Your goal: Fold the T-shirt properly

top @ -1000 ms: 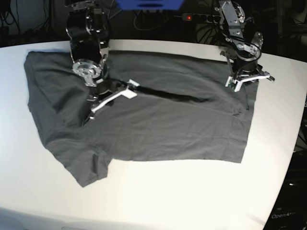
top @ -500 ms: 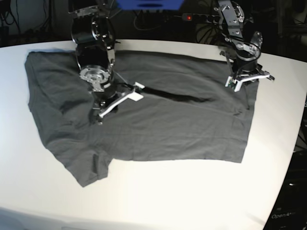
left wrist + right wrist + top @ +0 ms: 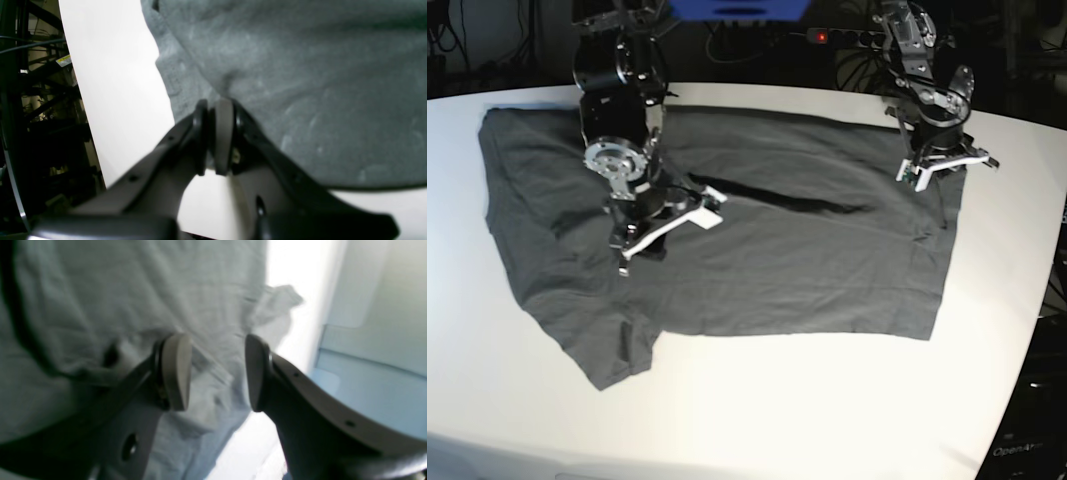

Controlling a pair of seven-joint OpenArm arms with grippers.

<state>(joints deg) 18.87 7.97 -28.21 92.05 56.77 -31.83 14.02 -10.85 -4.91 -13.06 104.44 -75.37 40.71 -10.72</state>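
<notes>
The dark grey T-shirt [image 3: 807, 260] lies spread and wrinkled over the white table [image 3: 827, 410], with one sleeve at the front left and a dark crease across its middle. My right gripper [image 3: 667, 225] hovers over the shirt's left part. In the right wrist view this right gripper [image 3: 217, 373] is open, its pads apart above the rumpled T-shirt [image 3: 100, 290], with nothing between them. My left gripper [image 3: 939, 165] sits at the shirt's far right corner. In the left wrist view the left gripper [image 3: 217, 133] is shut above the T-shirt [image 3: 317, 83], holding nothing.
A power strip [image 3: 822, 37] with a red light and a blue object [image 3: 737, 10] sit behind the table. The table's curved right edge [image 3: 1039, 300] runs close to the shirt. Dark racks [image 3: 33, 100] stand beyond the table edge beside the left gripper.
The right gripper has opened, letting go of the cloth, and shifted slightly toward the front. The left arm has not moved.
</notes>
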